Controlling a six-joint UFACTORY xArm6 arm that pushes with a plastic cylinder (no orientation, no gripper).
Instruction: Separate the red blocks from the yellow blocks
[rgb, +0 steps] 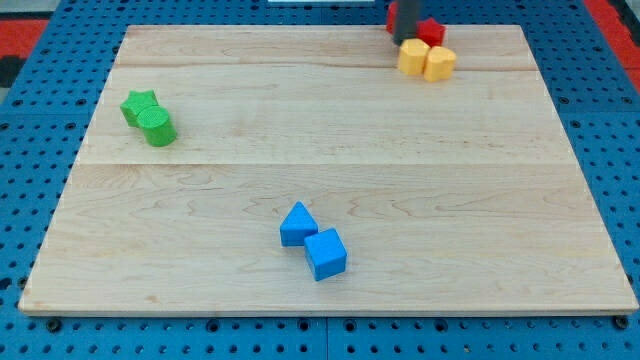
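Note:
Two yellow blocks (412, 58) (439, 63) sit side by side near the board's top right. A red block (431, 30) lies just above them, touching or nearly touching. A second red shape (391, 16) shows at the rod's left, mostly hidden. My tip (408, 41) comes down from the view's top edge, right against the upper side of the left yellow block and to the left of the red block.
A green star-like block (139, 105) and a green cylinder (158, 129) lie together at the left. A blue wedge-like block (297, 224) and a blue cube (325, 253) lie together at the bottom centre. The wooden board (320, 160) rests on blue pegboard.

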